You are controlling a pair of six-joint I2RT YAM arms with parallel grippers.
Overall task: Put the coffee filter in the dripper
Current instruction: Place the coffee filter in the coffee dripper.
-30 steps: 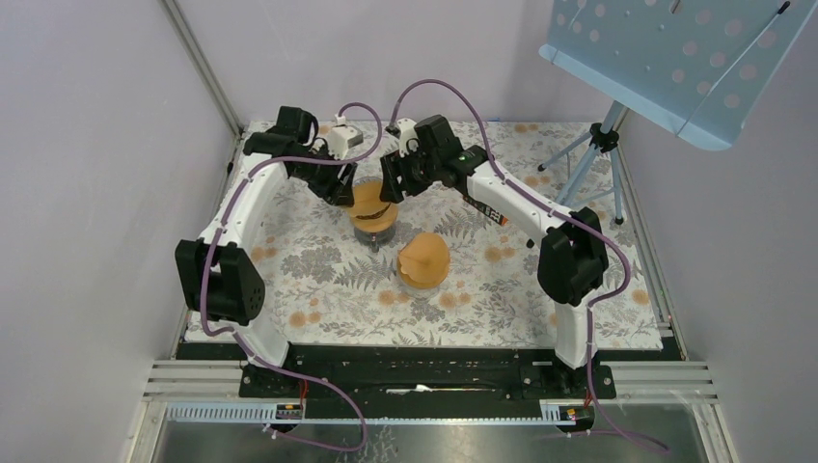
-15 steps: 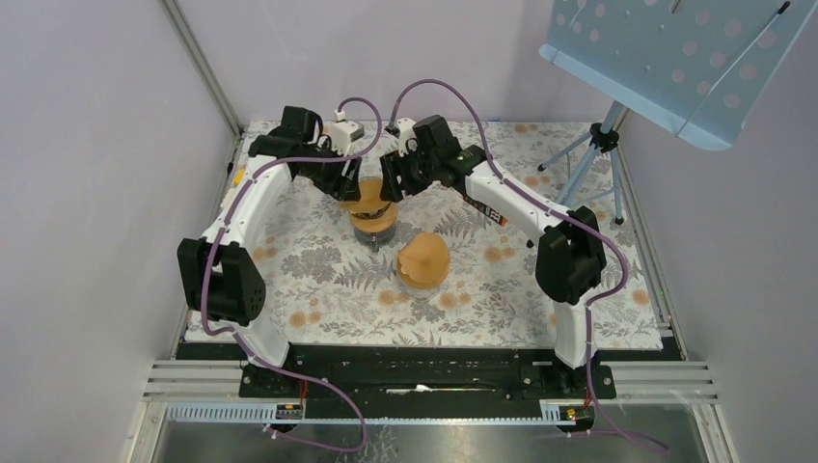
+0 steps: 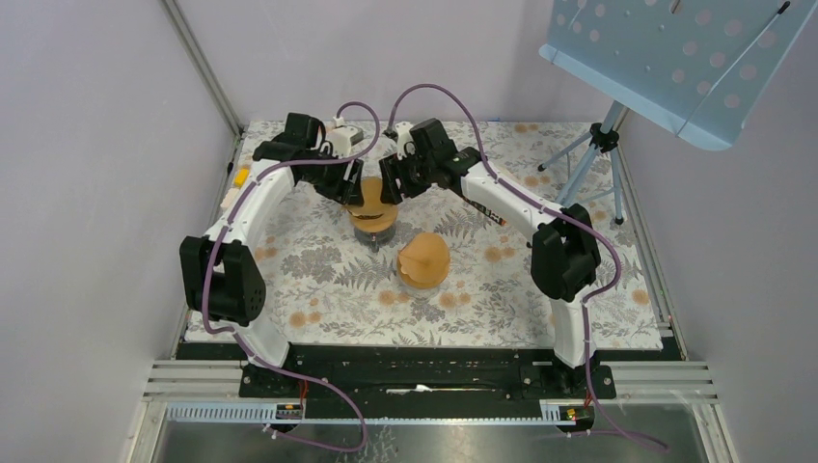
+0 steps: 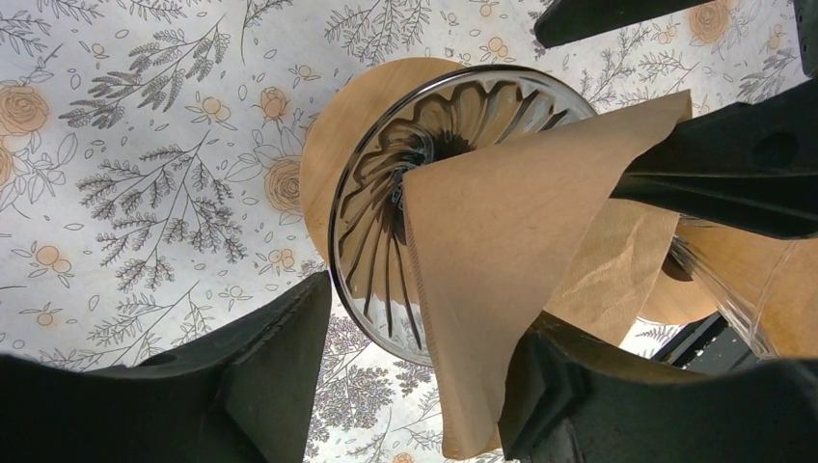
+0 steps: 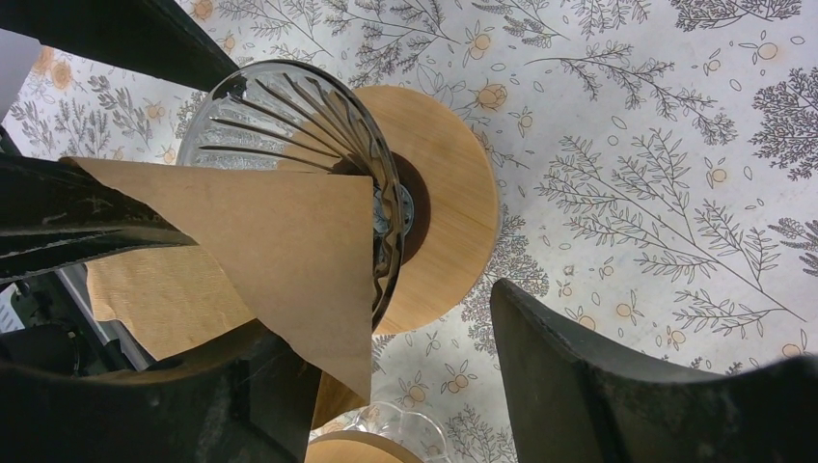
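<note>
jaws both spread, gripping nothing; opened brown filter (image 4: 502, 251) leans tip-down in glass dripper (image 4: 381, 203).

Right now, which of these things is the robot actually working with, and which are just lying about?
In the job: filter, dripper, left gripper, right gripper.
Lying about: second dripper, blue stand, small yellow thing.
</note>
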